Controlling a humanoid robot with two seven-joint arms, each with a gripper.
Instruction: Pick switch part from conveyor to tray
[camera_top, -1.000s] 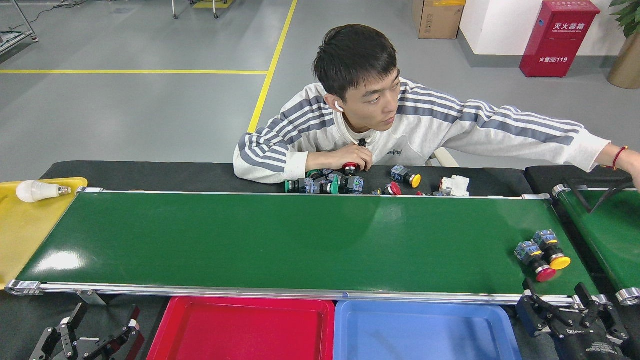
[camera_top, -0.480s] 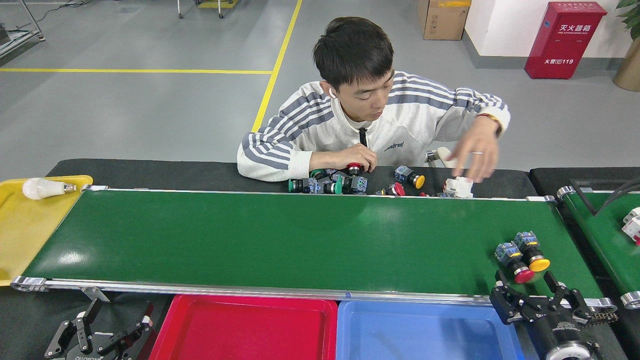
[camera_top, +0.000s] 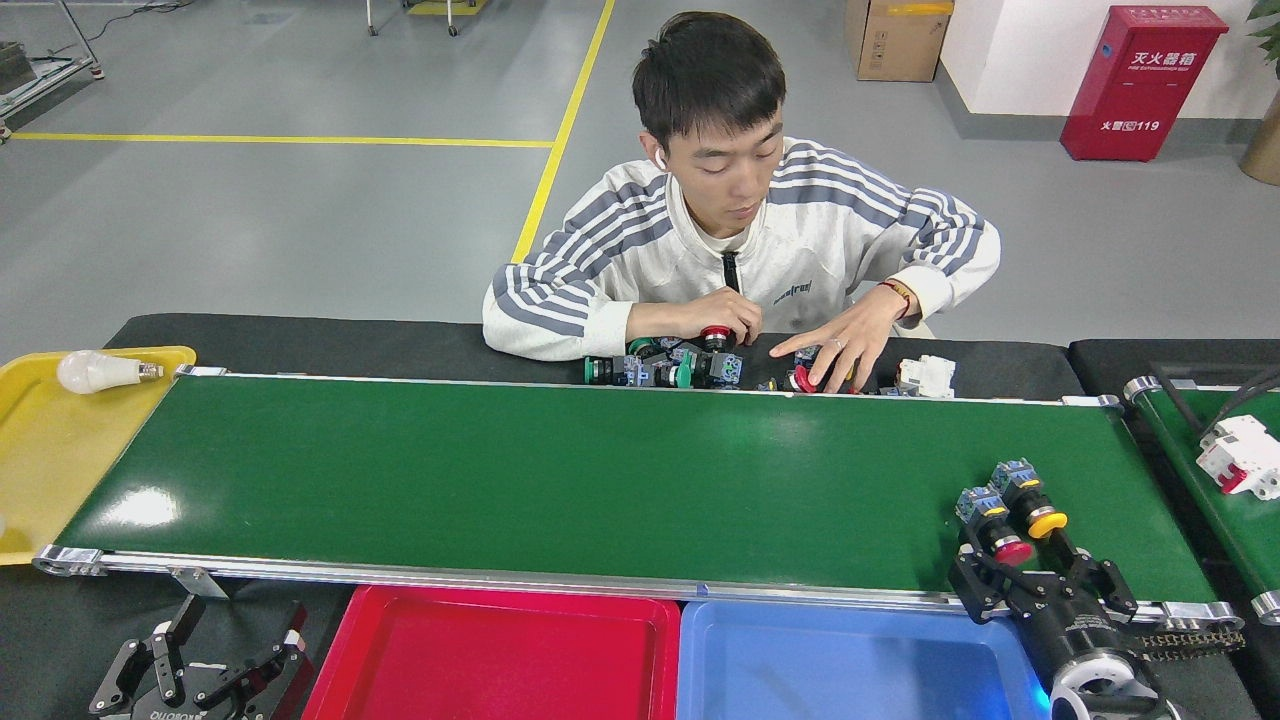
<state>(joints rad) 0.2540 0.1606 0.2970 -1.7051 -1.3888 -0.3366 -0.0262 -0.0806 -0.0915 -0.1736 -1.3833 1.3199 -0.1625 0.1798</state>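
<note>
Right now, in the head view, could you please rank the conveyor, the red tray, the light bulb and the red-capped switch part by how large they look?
1. conveyor
2. red tray, though cut off by the view's bottom edge
3. light bulb and red-capped switch part: they look alike in size, so I will not rank them.

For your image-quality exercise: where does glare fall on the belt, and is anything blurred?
Head view: bright glare patch on the conveyor at its near-left end, a fainter sheen mid-belt near the far rail; the switch parts are sharp, no motion blur.
</note>
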